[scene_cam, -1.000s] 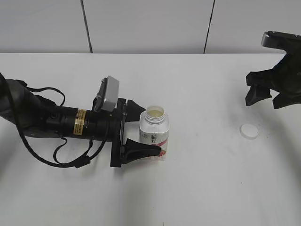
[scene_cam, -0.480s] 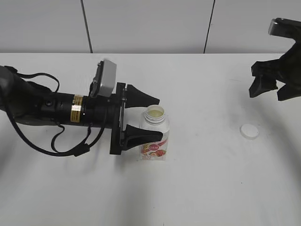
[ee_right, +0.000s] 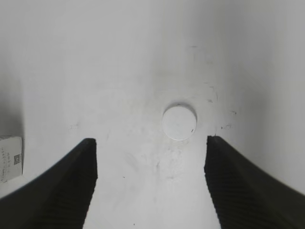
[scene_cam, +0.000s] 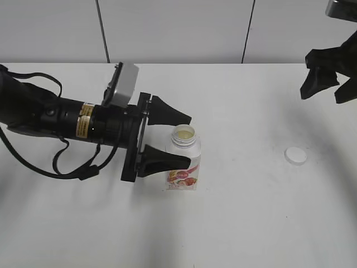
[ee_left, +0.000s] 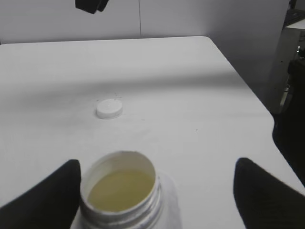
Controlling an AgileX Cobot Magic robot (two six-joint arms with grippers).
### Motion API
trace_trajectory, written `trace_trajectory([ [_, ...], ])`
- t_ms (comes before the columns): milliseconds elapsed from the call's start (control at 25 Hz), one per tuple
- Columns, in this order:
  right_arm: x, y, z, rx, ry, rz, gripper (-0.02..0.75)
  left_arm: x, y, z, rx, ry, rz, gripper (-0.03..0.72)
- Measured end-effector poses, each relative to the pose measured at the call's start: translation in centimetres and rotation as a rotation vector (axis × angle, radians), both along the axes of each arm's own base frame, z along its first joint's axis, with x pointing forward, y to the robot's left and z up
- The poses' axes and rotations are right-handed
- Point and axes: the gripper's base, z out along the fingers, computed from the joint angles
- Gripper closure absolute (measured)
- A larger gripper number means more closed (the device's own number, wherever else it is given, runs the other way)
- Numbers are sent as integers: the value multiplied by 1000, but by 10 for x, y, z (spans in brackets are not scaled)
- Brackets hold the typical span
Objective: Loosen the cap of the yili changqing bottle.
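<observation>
The left gripper [scene_cam: 181, 140] holds its fingers [scene_cam: 167, 161] spread, flanking the yili changqing bottle [scene_cam: 182, 159] without gripping it. The bottle stands upright and uncapped on the white surface [scene_cam: 234, 218], pale liquid visible inside; its label shows red-pink fruit, with writing too small to read. The cap [scene_cam: 295, 155] lies well apart to the right. Above it, the right gripper [ee_right: 150, 183] hangs with fingers spread.

Bottle [scene_cam: 183, 162] label print and arm sticker [scene_cam: 85, 127]: too small, unreadable.
</observation>
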Motion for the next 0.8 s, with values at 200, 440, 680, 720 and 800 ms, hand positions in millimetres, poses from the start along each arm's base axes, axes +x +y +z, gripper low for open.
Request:
trace_trajectory([
  [200,0,1,7,0,10,17,185,-1,0,15,-8,-23,-3,99],
  [440,0,1,7,-1,16,21,185,-2,1,33,-16,-14,11,99],
  [680,2,1,25,4,-16,30,185,-6,7,67,106,11,94,99],
  [720,3,2,31,5,-31,31,185,-7,9,74,132,-3,114,99],
  [800,6,2,42,8,-58,34,185,-8,14,91,172,-38,174,99],
])
